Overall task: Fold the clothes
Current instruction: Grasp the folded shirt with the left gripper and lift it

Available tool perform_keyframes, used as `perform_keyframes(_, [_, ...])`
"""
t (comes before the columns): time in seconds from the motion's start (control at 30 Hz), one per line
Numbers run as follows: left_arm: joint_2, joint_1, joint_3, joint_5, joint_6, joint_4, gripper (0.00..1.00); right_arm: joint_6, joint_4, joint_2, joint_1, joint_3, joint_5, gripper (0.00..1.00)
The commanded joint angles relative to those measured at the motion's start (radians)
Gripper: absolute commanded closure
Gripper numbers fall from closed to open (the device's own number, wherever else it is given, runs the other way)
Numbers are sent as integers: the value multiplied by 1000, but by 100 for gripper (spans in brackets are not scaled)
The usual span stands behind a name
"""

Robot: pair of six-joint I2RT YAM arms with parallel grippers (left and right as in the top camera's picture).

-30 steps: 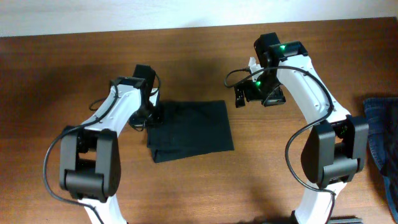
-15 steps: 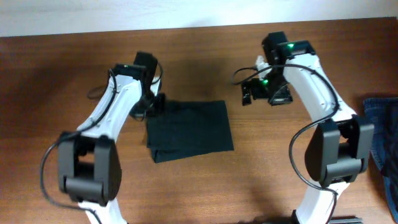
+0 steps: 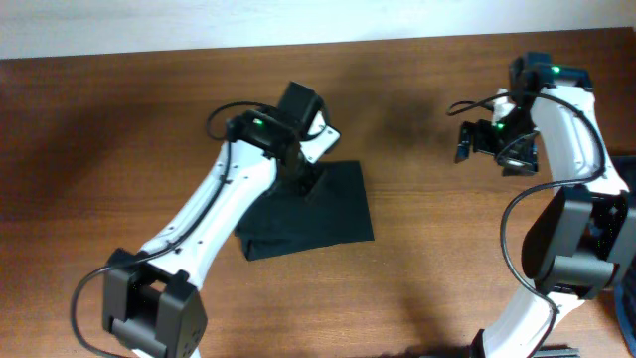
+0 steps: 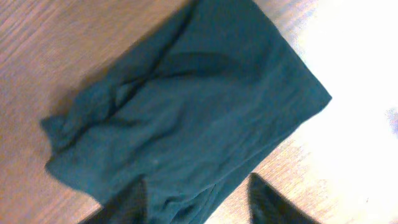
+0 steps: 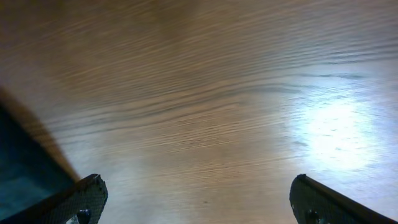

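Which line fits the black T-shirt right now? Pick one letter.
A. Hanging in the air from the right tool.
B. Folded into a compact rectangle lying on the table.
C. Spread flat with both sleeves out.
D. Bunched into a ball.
B: the black T-shirt lies as a folded rectangle on the wooden table, and the right tool is open over bare wood, away from it.

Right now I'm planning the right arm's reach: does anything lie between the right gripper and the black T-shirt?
Nothing visible does. Between the right gripper and the folded black T-shirt, the overhead view shows only bare wooden table. The left gripper is over the shirt's upper-left part, off that line.
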Motion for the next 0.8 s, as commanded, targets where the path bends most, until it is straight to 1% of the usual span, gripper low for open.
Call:
perform_keyframes(0.0, [55,-48,-13,10,45,13,33,-7,-2,-37,-37,11,35,1])
perform_keyframes(0.1, [92,-78,-13,-2,49,39,31,-7,0,-37,-52,11,35,1])
perform_keyframes(0.17, [122,-92,-13,-53,56,53,31,-7,5,-37,-57,11,35,1])
perform_keyframes(0.2, [137,-97,-13,-87,56,57,33,-7,5,-37,-57,11,35,1])
perform_keyframes(0.23, [155,-100,-13,-129,56,61,38,-7,5,-37,-57,11,35,1])
perform_keyframes(0.27, [171,-100,-13,-161,66,61,54,-7,5,-37,-57,11,35,1])
perform_keyframes(0.3, [184,-100,-13,-187,87,59,84,-7,5,-37,-57,11,35,1])
perform_keyframes(0.33, [197,-100,-13,-208,108,53,99,-7,5,-37,-57,11,35,1])
perform_keyframes(0.47, [217,-99,-13,-217,182,45,100,-7,5,-37,-57,11,35,1])
perform_keyframes(0.57, [217,-99,-13,-212,259,47,100,-7,5,-37,-57,11,35,1])
perform_keyframes(0.77, [226,-91,-13,-198,312,50,100,-7,5,-37,-57,11,35,1])
